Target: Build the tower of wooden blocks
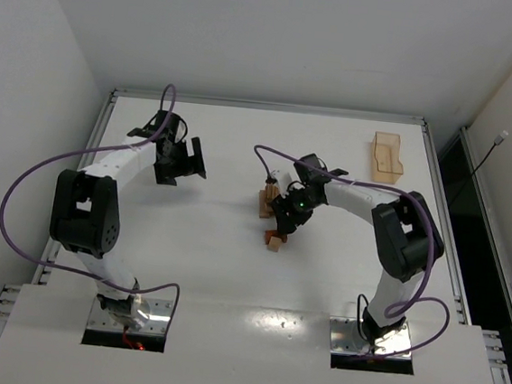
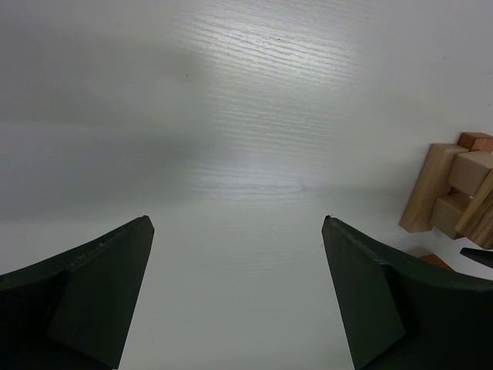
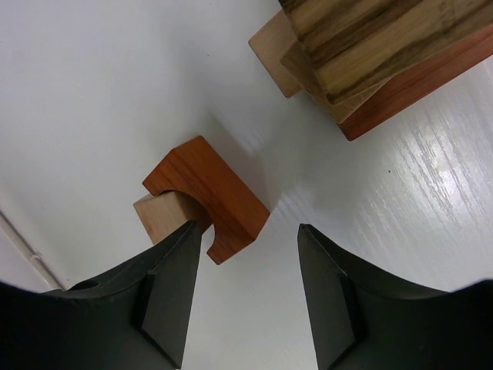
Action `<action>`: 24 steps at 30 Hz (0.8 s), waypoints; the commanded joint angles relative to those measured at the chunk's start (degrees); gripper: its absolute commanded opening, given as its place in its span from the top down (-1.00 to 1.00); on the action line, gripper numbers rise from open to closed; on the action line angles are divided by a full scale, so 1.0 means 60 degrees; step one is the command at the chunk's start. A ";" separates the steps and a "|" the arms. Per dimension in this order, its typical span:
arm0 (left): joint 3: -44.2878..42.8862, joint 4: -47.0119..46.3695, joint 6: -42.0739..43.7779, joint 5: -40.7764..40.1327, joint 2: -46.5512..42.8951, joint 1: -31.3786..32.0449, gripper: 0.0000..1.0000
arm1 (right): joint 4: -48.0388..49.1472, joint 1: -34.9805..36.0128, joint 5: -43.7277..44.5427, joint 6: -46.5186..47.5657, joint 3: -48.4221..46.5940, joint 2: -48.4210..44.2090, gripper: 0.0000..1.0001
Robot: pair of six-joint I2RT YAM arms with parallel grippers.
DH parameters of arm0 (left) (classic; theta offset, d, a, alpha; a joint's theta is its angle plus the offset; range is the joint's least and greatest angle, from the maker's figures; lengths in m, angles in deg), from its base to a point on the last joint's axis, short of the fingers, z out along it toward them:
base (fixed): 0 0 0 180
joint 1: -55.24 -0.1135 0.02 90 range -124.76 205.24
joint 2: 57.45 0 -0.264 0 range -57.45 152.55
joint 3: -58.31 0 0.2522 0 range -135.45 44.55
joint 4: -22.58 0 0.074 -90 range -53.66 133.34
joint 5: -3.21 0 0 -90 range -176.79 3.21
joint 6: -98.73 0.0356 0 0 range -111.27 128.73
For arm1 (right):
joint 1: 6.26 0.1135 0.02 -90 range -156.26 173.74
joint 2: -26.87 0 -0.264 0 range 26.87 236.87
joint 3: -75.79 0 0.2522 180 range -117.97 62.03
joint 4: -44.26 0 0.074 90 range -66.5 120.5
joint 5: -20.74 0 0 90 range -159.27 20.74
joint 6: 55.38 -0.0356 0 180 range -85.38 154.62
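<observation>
Right pincer (image 3: 248,297) lining up on the arch (image 3: 208,196) beside the part-built tower (image 3: 362,54)

The right pincer hangs half-spread and empty over the reddish arch, which lies on the surface (image 1: 229,280) just on the near side of the tower, a tan cube (image 3: 156,217) tucked in its notch. The left pincer (image 2: 239,293) stands wide and empty, well to the tower's left. The step in hand looks like fetching the arch. The next move calls for centring the jaws over it, lowering and closing without dragging the cube.
</observation>
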 commanded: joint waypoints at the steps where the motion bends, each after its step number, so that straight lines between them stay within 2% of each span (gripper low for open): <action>1: -0.0325 -0.0169 -0.0072 0.0209 0.0120 -0.0205 -0.79 | 0.0247 0.0074 0.0071 0.0253 -0.0354 0.0101 0.00; 14: -0.0325 -0.0169 -0.0160 0.0297 0.0208 -0.0293 -0.79 | 0.0247 0.0367 0.0262 0.0531 -0.0354 0.0190 0.00; 22: -0.0325 -0.0169 -0.0160 0.0297 0.0208 -0.0380 -0.79 | 0.0247 0.0572 0.0451 0.0531 -0.0178 0.0190 0.14; 24: -0.0325 -0.0169 -0.0160 0.0297 0.0208 -0.0380 -0.79 | 0.0335 0.0572 0.0539 0.0531 -0.0076 0.0190 0.25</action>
